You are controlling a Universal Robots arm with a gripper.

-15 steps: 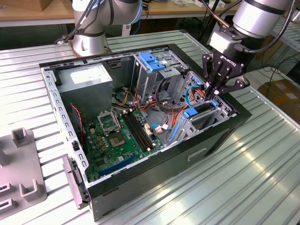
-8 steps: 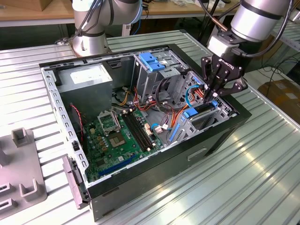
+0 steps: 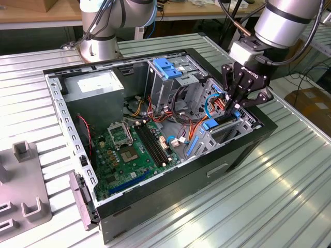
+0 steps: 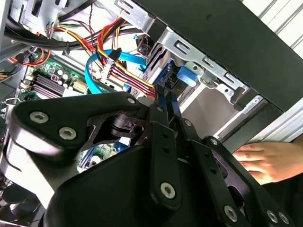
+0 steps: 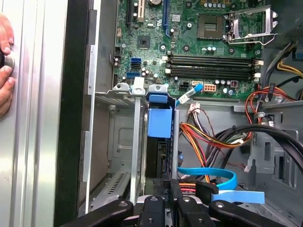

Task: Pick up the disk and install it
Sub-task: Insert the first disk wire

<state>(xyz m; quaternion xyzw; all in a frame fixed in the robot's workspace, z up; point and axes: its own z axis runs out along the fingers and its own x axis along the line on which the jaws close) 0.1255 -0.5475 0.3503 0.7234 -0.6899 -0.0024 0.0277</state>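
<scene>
One open computer case (image 3: 155,206) lies on a ribbed metal desk (image 3: 269,196). Its blue-railed disk (image 5: 159,137) stands upright in the drive cage, with the gripper (image 3: 235,106) above it, fingers pinched nearly together

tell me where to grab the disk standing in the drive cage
Probably by its narrow exposed edge, pinched across its thickness, with the claw coming straight in from the case's open side. The disk stands on edge in a slot of the drive cage, and the cage walls appear to cover its flat faces.
</scene>
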